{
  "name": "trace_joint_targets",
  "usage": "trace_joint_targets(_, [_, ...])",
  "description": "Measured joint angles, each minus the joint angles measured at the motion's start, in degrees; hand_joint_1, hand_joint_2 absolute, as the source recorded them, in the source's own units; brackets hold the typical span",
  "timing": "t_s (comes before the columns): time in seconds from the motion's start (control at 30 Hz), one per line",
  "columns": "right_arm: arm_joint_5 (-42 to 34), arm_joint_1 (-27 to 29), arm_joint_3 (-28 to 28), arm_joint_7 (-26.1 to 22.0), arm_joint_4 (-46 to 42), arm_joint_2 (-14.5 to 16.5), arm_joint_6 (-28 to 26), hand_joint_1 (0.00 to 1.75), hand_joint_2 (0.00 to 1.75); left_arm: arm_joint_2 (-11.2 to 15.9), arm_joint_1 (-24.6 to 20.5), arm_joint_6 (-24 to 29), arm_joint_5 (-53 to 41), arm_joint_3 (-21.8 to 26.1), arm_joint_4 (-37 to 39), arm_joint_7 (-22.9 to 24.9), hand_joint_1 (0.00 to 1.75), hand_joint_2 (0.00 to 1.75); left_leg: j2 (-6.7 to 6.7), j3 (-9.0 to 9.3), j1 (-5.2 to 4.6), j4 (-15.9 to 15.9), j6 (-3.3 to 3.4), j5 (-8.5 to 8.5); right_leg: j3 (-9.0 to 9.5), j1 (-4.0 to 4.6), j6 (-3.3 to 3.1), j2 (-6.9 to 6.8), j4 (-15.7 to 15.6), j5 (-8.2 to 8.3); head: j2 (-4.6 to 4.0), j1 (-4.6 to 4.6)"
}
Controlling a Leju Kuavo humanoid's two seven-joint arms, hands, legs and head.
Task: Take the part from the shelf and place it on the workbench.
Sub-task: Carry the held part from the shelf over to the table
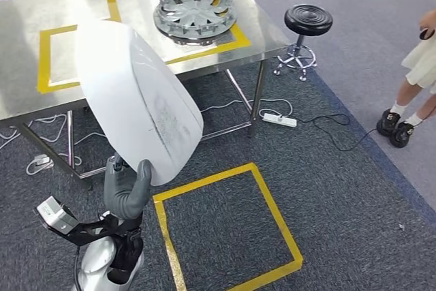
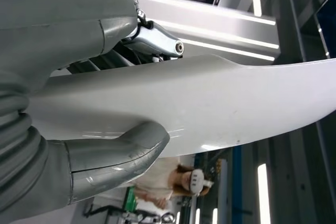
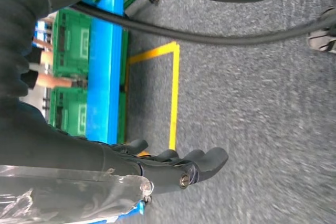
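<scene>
Nearest, at the lower left of the head view, the left hand (image 1: 126, 192) is seen gripping the lower edge of a large white curved part (image 1: 136, 100); in the left wrist view the thumb (image 2: 118, 156) is pressed against one face of the part (image 2: 222, 103) and the fingers are closed against the other. The part is held up in the air, tilted, in front of the workbench (image 1: 20, 73) and touching nothing else. The right hand (image 3: 174, 166) is seen in its wrist view hanging above grey carpet, its fingers stretched out side by side and nothing held in them. Beside the left arm a yellow tape square (image 1: 226, 230) is marked on the floor. Farther off, a silver wheel cover (image 1: 195, 11) is seen lying on the workbench inside a yellow outline. A black stool (image 1: 307, 22) stands to the right of the workbench, and a person's legs (image 1: 406, 110) are seen at the right edge.
</scene>
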Motion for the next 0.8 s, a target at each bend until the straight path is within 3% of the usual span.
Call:
trace_joint_targets(0.07, [0.14,0.05,0.15,-0.04,0.01,0.0,0.0,0.0,1.75,0.03,0.11,0.24,0.0,-0.01,0.0,0.0,1.75,1.75,-1.49,-0.02,-0.01,0.0,0.21,0.03,-3.72,-0.05,0.1,1.74,7.48,-3.08,0.0,0.27])
trace_joint_targets(0.1, [0.24,0.1,0.22,-0.05,0.01,0.0,-0.01,0.0,1.75,0.09,0.2,0.37,-0.01,0.01,0.0,0.0,1.75,1.75,-2.32,-0.02,-0.03,0.01,0.24,0.04,-4.99,-0.05,0.12,1.93,9.7,-3.45,0.0,0.28])
trace_joint_targets(0.13, [0.35,0.13,0.28,-0.03,0.01,0.0,-0.03,0.0,1.75,0.15,0.3,0.48,-0.01,0.04,0.0,0.0,1.75,1.75,-3.22,0.01,-0.02,0.02,0.22,0.06,-5.33,-0.07,0.11,2.02,9.85,-2.67,0.0,0.28])
trace_joint_targets(0.17, [0.5,0.12,0.35,-0.01,0.01,0.0,-0.1,0.0,1.75,0.21,0.37,0.55,-0.01,0.07,0.0,0.0,1.75,1.75,-4.16,0.05,0.04,0.04,0.17,0.1,-4.6,-0.16,0.1,2.21,7.74,-0.86,0.0,0.28])
trace_joint_targets(0.23, [0.86,0.06,0.57,0.24,0.04,0.05,-0.62,0.0,1.75,0.29,0.44,0.65,-0.01,0.11,-0.04,0.0,1.75,1.75,-5.72,0.07,0.04,0.2,-0.14,0.16,-1.46,-0.55,0.25,3.53,0.31,3.12,0.0,0.31])
trace_joint_targets(0.27, [1.03,-0.07,0.68,0.48,0.1,0.13,-1.09,0.0,1.75,0.31,0.46,0.69,-0.01,0.11,-0.1,0.0,1.75,1.75,-6.33,-0.08,-0.01,0.38,-0.36,0.19,-0.12,-0.76,0.17,4.34,-2.66,4.11,0.0,0.39])
trace_joint_targets(0.37, [1.28,-0.61,1.0,1.15,0.25,0.39,-2.28,0.0,1.75,0.39,0.73,0.81,-0.01,0.15,-0.42,0.0,1.75,1.75,-7.21,-0.68,-0.03,0.54,-1.13,0.5,0.81,-0.81,-0.74,5.18,-4.87,4.26,0.0,0.46])
trace_joint_targets(0.4, [1.31,-0.68,1.17,1.25,0.25,0.45,-2.42,0.0,1.75,0.44,0.88,0.83,-0.03,0.16,-0.52,0.0,1.75,1.75,-6.96,-0.75,0.0,0.54,-1.4,0.46,0.78,-0.81,-1.14,5.01,-4.9,4.41,0.0,0.44])
trace_joint_targets(0.47, [1.39,-0.65,1.51,1.59,0.26,0.54,-2.6,0.0,1.75,0.5,0.97,0.86,-0.05,0.16,-0.73,0.0,1.75,1.75,-5.0,-1.64,-0.07,2.5,-1.99,-1.0,0.86,-0.9,-1.9,4.59,-5.04,4.65,0.0,0.05])
trace_joint_targets(0.53, [1.55,-0.52,1.66,2.18,0.27,0.57,-2.82,0.0,1.75,0.5,0.9,0.93,-0.17,0.15,-0.89,0.05,1.75,1.75,-2.51,-4.62,-0.1,8.83,-2.54,-4.41,0.89,-0.92,-2.35,3.98,-5.09,4.66,0.0,-0.41])
trace_joint_targets(0.57, [1.66,-0.43,1.69,2.38,0.27,0.57,-2.91,0.0,1.75,0.52,0.89,1.03,-0.31,0.15,-0.91,0.14,1.75,1.75,-1.95,-6.49,-0.03,12.63,-2.7,-5.99,0.88,-0.9,-2.46,3.57,-5.09,4.63,0.0,-0.46])
trace_joint_targets(0.6, [1.75,-0.34,1.7,2.44,0.28,0.57,-3.01,0.0,1.75,0.57,0.93,1.15,-0.44,0.15,-0.92,0.26,1.75,1.75,-1.69,-7.87,0.03,15.41,-2.76,-6.79,0.88,-0.89,-2.5,3.18,-5.09,4.6,0.0,-0.45])
trace_joint_targets(0.63, [1.82,-0.29,1.73,2.4,0.28,0.57,-3.08,0.0,1.75,0.62,0.97,1.24,-0.41,0.16,-0.92,0.41,1.75,1.75,-1.6,-8.39,0.06,16.37,-2.74,-6.56,0.88,-0.88,-2.51,2.85,-5.08,4.58,0.0,-0.46])
trace_joint_targets(0.67, [1.91,-0.29,1.75,2.33,0.29,0.59,-3.14,0.0,1.75,0.65,0.99,1.11,-0.03,0.16,-0.93,0.64,1.75,1.75,-1.59,-7.81,0.07,15.19,-2.62,-5.35,0.91,-0.88,-2.5,2.62,-5.08,4.56,0.0,-0.46])
trace_joint_targets(0.73, [2.29,-0.4,1.88,2.04,0.3,0.67,-3.38,0.0,1.75,0.61,0.99,0.16,1.63,0.16,-1.02,1.32,1.75,1.75,-1.41,-4.17,0.01,8.44,-2.13,-1.77,1.01,-0.85,-2.33,2.39,-5.08,4.47,0.0,-0.47])
trace_joint_targets(0.8, [3.48,-0.45,2.37,1.75,0.31,0.75,-3.98,0.0,1.75,0.5,0.91,-0.99,3.28,0.13,-1.11,2.3,1.75,1.75,-1.13,-0.88,-0.13,2.26,-1.62,-0.2,0.96,-0.6,-1.85,2.33,-5.0,4.3,0.0,-0.43])
